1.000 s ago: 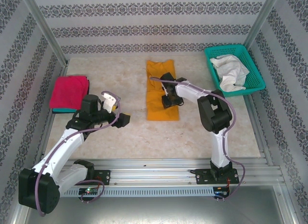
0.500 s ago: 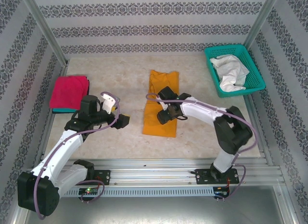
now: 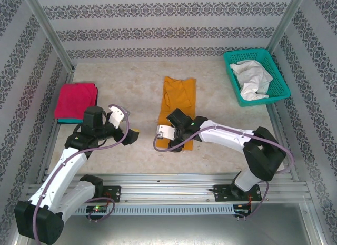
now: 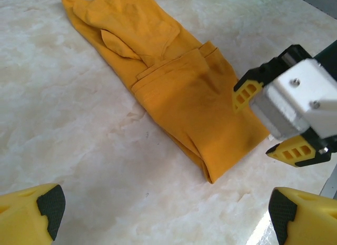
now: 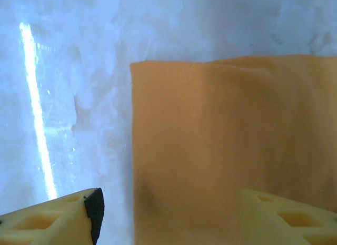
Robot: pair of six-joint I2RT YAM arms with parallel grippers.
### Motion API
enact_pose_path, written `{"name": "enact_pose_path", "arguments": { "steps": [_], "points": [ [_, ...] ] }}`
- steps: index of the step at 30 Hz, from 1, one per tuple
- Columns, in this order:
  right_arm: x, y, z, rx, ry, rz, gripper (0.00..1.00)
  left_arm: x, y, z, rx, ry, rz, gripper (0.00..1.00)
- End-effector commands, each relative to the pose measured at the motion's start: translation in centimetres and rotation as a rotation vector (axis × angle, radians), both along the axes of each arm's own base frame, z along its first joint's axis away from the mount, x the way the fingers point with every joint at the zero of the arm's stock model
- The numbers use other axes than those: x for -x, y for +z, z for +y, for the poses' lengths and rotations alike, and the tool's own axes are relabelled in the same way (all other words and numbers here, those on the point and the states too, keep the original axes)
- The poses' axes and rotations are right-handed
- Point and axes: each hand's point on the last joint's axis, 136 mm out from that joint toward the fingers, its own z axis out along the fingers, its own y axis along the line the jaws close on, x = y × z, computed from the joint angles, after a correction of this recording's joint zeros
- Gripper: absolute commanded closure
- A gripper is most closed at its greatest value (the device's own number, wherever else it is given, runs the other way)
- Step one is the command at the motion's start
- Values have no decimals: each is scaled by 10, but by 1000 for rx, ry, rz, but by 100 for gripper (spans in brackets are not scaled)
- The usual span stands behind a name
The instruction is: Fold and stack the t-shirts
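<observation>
The folded orange t-shirt [image 5: 231, 139] lies flat on the pale marble table [image 5: 79, 71]. The right gripper [image 5: 168, 218] has its yellow fingers [image 5: 47, 224] spread apart, straddling the shirt's straight edge.

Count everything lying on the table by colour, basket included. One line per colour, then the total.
Orange: 1, the orange shirt mid-table.
Magenta: 1, the magenta shirt at the left.
Teal: 2, the teal shirt edging out under the magenta one, and the basket.
White: 1, the white cloth bundled in the basket; separate pieces cannot be told.
Total: 5
</observation>
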Motion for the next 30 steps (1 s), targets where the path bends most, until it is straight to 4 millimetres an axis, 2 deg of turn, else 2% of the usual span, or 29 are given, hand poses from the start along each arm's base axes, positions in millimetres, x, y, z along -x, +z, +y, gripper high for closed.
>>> {"name": "enact_pose_path", "arguments": {
  "steps": [1, 12, 15, 17, 20, 23, 25, 30],
  "points": [
    [6, -12, 2, 42, 65, 17, 34, 6, -2, -1, -26, -28, -7, 0],
    [1, -56, -9, 172, 82, 36, 39, 5, -6, 1, -41, -19, -3, 0],
    [-3, -62, -12, 207, 80, 23, 49, 5, -5, 2, -45, -16, -3, 0],
    [-4, -65, -15, 226, 79, 24, 63, 5, -6, 2, -46, -14, -2, 0],
    [0, -62, -17, 229, 86, 31, 82, 5, -7, 2, -48, -14, -1, 0],
    [10, -54, -18, 220, 98, 46, 95, 5, -6, 2, -44, -15, -2, 0],
    [19, -48, -19, 211, 104, 58, 100, 4, -5, 1, -38, -14, -3, 0],
    [50, -23, -19, 172, 134, 109, 100, 6, -1, -5, -27, -46, 13, 0]
  ]
}}
